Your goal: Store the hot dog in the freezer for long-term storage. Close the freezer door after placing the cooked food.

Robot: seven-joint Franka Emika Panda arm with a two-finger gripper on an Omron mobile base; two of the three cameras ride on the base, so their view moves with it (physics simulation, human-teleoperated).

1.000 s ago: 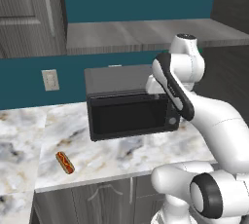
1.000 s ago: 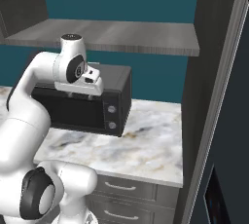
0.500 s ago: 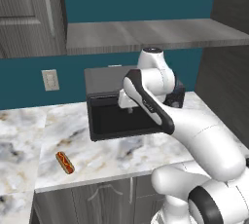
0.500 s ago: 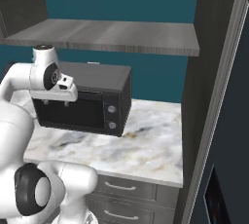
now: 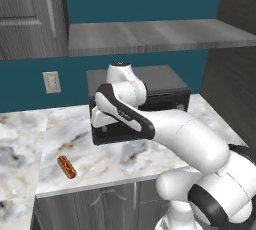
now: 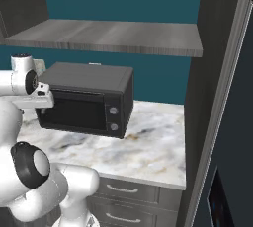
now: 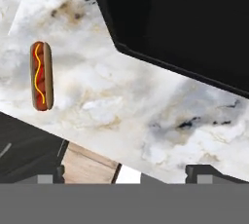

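Job so far: Nothing is stored yet. The hot dog (image 5: 66,167) lies on the surface (image 5: 120,159), out in the open.
Where it is: Near the front edge of the surface, off to the left of the microwave (image 5: 150,99) and well apart from it.
Claw: The claw (image 7: 126,173) is open wide and holds nothing. It looks down at the surface, and the hot dog (image 7: 41,75) sits off to one side of it, not between the tips.
Left to do: My guess is all of it. Grab the hot dog, carry it to the freezer (image 6: 225,97), put it in, shut the door.
Hot dog look: Small and long, with a red sausage, a tan bun and a yellow squiggle on top.
Surface look: Smooth white stone with grey and brown swirls.
Microwave look: A black box with a dark shiny front and two round knobs.
Freezer look: Tall, flat and dark grey.
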